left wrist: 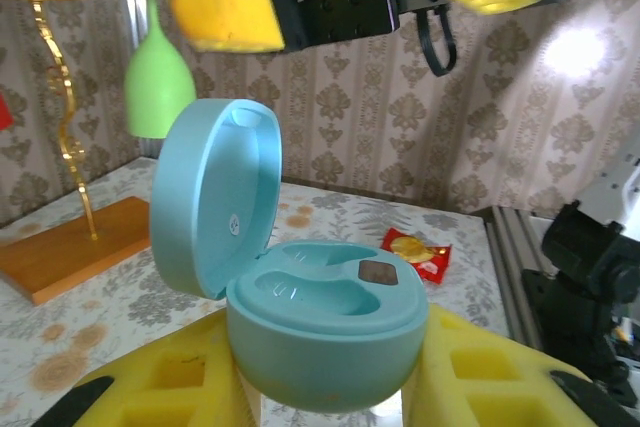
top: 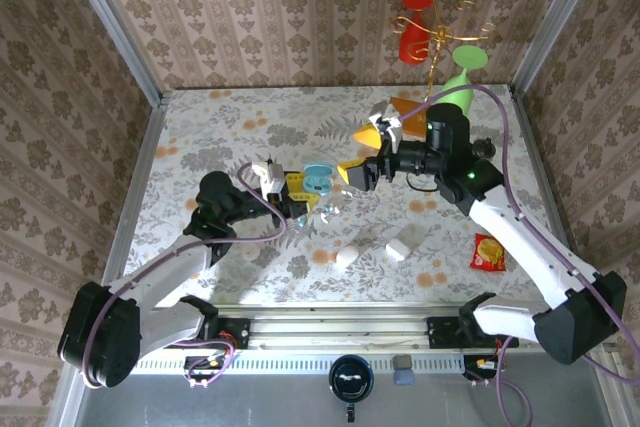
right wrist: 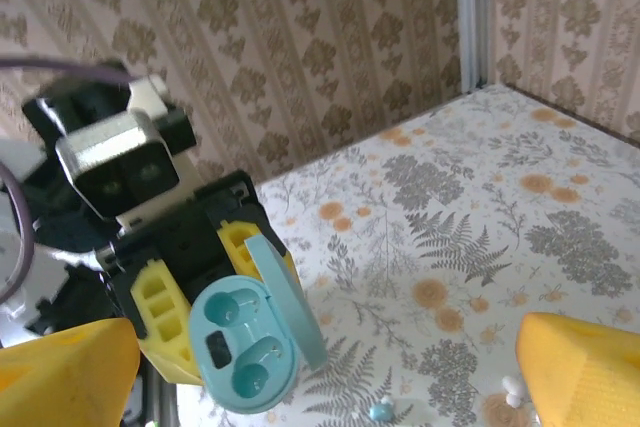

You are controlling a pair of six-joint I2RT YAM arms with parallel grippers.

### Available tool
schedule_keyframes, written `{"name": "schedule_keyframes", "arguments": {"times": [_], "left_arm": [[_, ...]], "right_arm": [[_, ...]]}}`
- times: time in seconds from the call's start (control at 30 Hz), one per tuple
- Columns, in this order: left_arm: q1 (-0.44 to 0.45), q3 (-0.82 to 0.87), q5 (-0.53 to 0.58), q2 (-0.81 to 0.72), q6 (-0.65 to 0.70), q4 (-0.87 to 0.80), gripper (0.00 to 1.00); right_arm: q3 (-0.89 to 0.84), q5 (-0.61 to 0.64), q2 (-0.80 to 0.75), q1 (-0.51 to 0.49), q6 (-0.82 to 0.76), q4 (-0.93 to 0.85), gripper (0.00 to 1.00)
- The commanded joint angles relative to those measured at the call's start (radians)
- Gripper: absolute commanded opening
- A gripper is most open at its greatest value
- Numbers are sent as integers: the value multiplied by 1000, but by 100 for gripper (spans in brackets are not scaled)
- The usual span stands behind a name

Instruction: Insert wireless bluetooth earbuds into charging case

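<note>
Two left fingers [left wrist: 150,387] clamp the open teal case [left wrist: 320,342]; right fingers [right wrist: 585,367] spread wide, empty.

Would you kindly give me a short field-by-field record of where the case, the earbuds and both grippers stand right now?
charging case: teal, lid open, both wells look empty
left gripper: shut on the charging case
right gripper: open, nothing between its fingers, facing the open case but apart from it
earbuds: small white pieces lying on the table, outside the case
white oval cases: on the table, nearer the arm bases
</note>
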State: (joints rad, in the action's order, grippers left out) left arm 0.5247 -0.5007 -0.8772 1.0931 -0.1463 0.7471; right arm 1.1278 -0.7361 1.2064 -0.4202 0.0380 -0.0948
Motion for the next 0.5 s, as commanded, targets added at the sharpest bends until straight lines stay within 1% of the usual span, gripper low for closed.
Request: {"name": "schedule_keyframes", "arguments": {"times": [0.0, 0.1, 0.2, 0.23, 0.27, 0.3, 0.37, 0.43, 0.47], "left_arm": [[9, 33, 102, 0, -10, 146, 24], [9, 49, 156, -1, 23, 166, 23], [5, 61, 179, 6, 43, 197, 24], [1, 63, 176, 11, 44, 205, 24], [-6, 64, 171, 18, 38, 209, 24], [-16, 65, 171, 25, 32, 217, 24], [-35, 66, 158, 42, 17, 240, 24], [-54, 71, 155, 60, 1, 276, 24], [-61, 73, 151, 69, -10, 298, 24]], "right_arm": [[-64, 21, -40, 21, 99, 145, 100], [-99, 64, -41, 32, 154, 165, 100], [-133, 183, -39, 34, 224, 136, 100], [-133, 227, -35, 34, 256, 104, 96], [-131, 261, -27, 35, 278, 68, 91], [-132, 273, -16, 35, 287, 42, 88], [-149, 293, 3, 33, 338, 39, 85], [-177, 302, 20, 29, 366, 50, 84], [-189, 327, 28, 25, 374, 45, 84]]}}
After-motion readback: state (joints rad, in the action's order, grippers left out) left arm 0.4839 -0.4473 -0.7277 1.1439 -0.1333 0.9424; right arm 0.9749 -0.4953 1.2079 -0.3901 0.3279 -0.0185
